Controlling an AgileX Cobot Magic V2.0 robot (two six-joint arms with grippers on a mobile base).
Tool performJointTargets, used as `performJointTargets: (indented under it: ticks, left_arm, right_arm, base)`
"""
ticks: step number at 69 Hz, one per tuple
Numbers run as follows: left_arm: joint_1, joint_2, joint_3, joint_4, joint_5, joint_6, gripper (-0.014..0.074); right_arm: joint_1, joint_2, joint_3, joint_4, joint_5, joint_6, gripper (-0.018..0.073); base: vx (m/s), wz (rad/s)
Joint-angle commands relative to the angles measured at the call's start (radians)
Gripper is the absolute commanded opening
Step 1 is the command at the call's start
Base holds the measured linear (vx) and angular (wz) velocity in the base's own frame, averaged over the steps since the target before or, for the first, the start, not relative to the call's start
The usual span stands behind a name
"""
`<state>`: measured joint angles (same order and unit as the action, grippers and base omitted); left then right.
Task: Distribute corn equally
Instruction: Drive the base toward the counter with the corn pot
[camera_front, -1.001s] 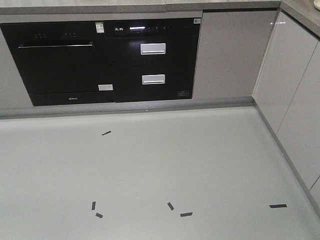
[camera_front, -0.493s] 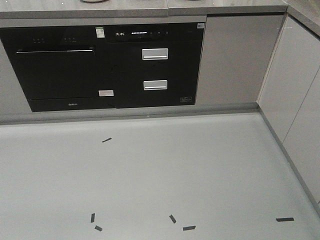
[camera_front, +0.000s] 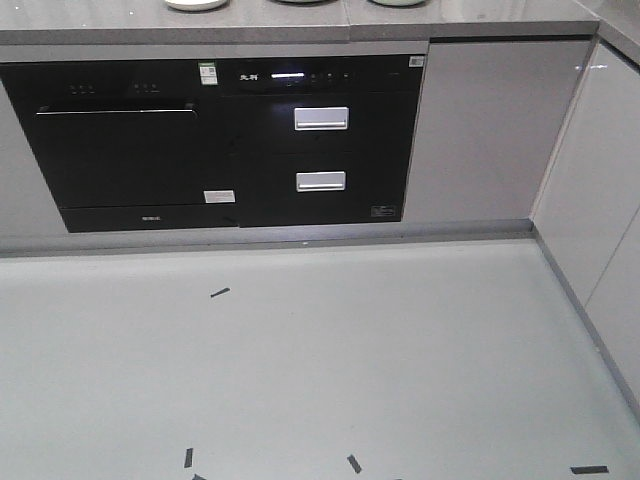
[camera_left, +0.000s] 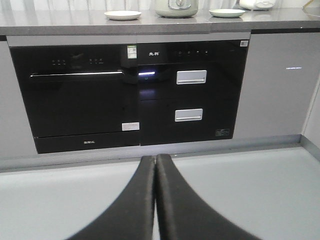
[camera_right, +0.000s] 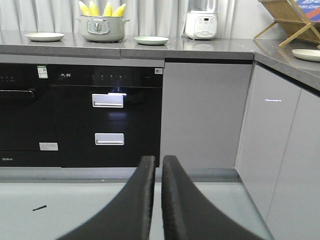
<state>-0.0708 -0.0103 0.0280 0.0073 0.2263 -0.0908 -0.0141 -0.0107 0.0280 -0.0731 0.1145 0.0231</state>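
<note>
Yellow corn cobs (camera_right: 106, 9) stand tips-up in a pot (camera_right: 101, 29) on the counter (camera_right: 75, 48).

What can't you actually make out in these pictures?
- Right wrist view: the pot hides the lower parts of the corn, and the cobs stand close together, so how many there are is uncertain.
- Left wrist view: the top edge cuts off the pot, so no corn shows.
- Front view: the top edge cuts off the plates, leaving only slivers.
</note>
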Motion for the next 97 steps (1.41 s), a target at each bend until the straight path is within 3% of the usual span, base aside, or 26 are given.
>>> performJointTargets:
  ticks: [1, 97]
  left_arm:
    - [0.0, -0.016, -0.001, -0.002, -0.076, -0.008, -0.0008]
    - [0.0, -0.016, -0.001, -0.002, -0.076, -0.008, -0.0008]
  right_arm:
    - [-0.005, -0.012, 0.005, -0.005, -0.074, -0.002, -0.0008]
    - [-0.005, -0.012, 0.005, -0.005, -0.074, -0.002, -0.0008]
  base:
    - [0.1, 0.1]
    - [0.14, 0.01]
